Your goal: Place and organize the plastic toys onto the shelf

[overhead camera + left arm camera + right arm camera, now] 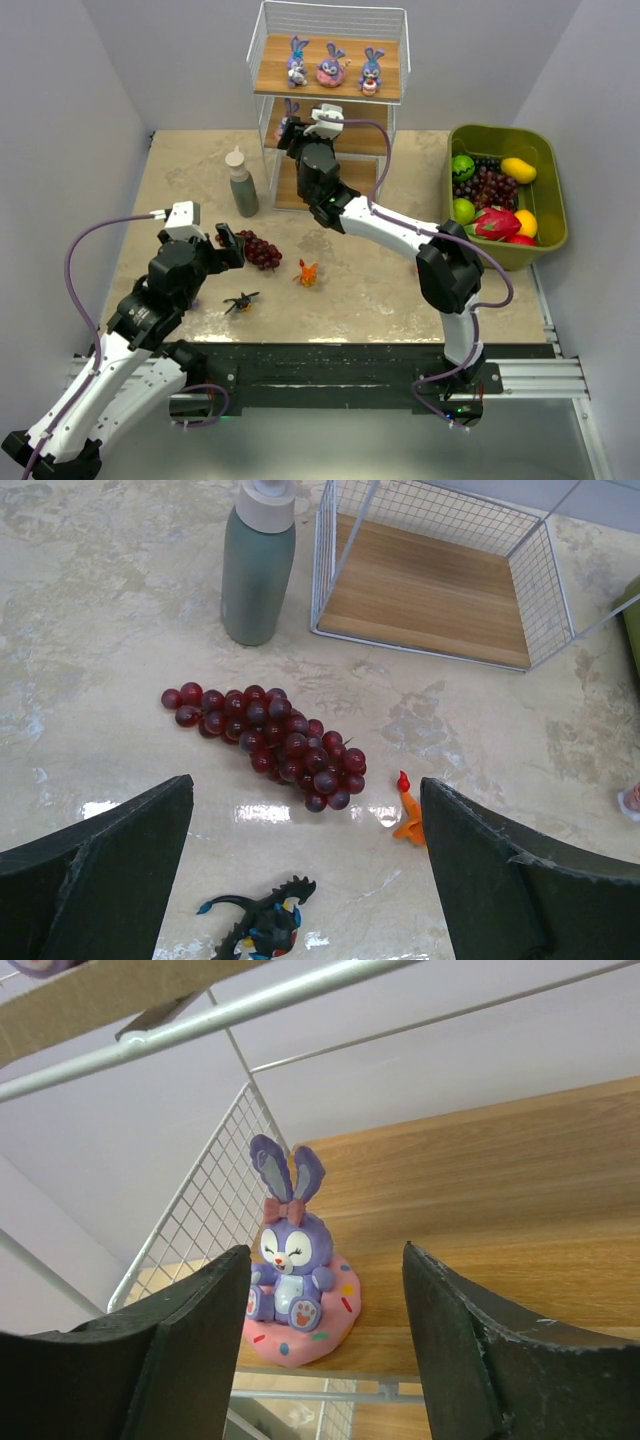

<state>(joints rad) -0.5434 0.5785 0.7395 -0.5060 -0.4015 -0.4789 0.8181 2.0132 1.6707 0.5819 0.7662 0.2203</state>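
The shelf [385, 88] stands at the back. Three purple bunnies [331, 66] stand on its top board. Another bunny on a pink ring [295, 1270] stands at the left end of the middle board, also seen from above [290, 110]. My right gripper [325, 1340] is open with its fingers either side of this bunny, apart from it; it reaches into the middle tier [296, 133]. My left gripper [305, 825] is open and empty over the table [232, 246]. The black bug [262, 925] lies below it, and the orange creature [408, 815] lies by its right finger.
A dark red grape bunch [270, 740] lies just ahead of the left gripper. A grey-green bottle [241, 182] stands left of the shelf. An olive-green bin [548, 170] of fruit is at the right. The shelf's bottom board [425, 590] is bare.
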